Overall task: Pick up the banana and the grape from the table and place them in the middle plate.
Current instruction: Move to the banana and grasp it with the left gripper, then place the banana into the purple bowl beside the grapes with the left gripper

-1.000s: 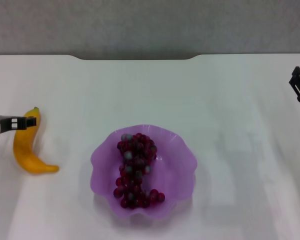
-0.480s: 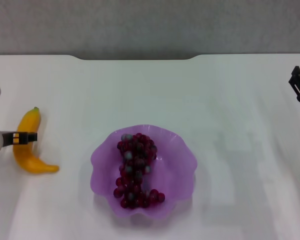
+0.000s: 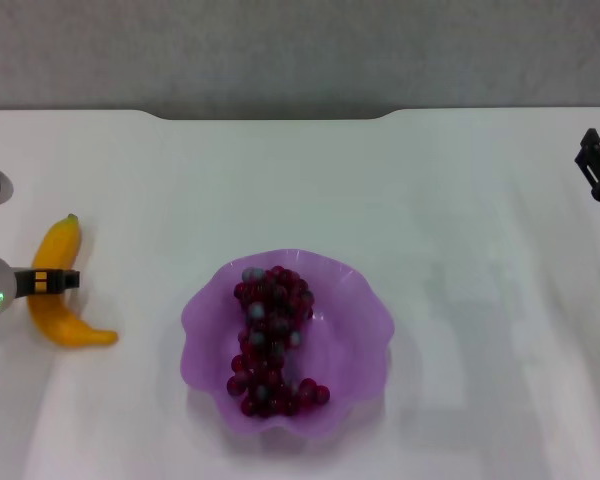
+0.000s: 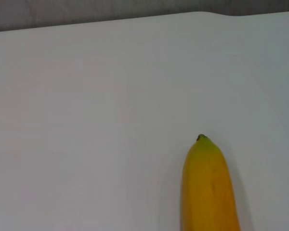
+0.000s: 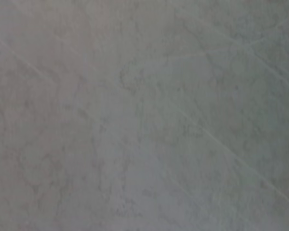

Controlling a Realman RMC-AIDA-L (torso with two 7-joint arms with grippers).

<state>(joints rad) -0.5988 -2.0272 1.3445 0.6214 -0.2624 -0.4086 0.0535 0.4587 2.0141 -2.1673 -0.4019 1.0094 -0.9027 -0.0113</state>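
Now on banana [image 3: 56,296] pickup: left gripper [image 3: 60,281] over its middle, well left of middle plate [image 3: 366,325]; jaw state unclear. Next: confirm grasp, lift.

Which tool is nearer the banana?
Left. The left tool is right over the banana's middle at the table's left side; the right tool sits at the far right edge, beyond the plate.

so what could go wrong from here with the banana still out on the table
The left gripper sits over the middle of the banana, which is curved and lies flat on the table; a grasp there could slip or roll it. The grape already fills the centre of the middle plate, so the banana may land on the bunch or tip off the wavy rim.
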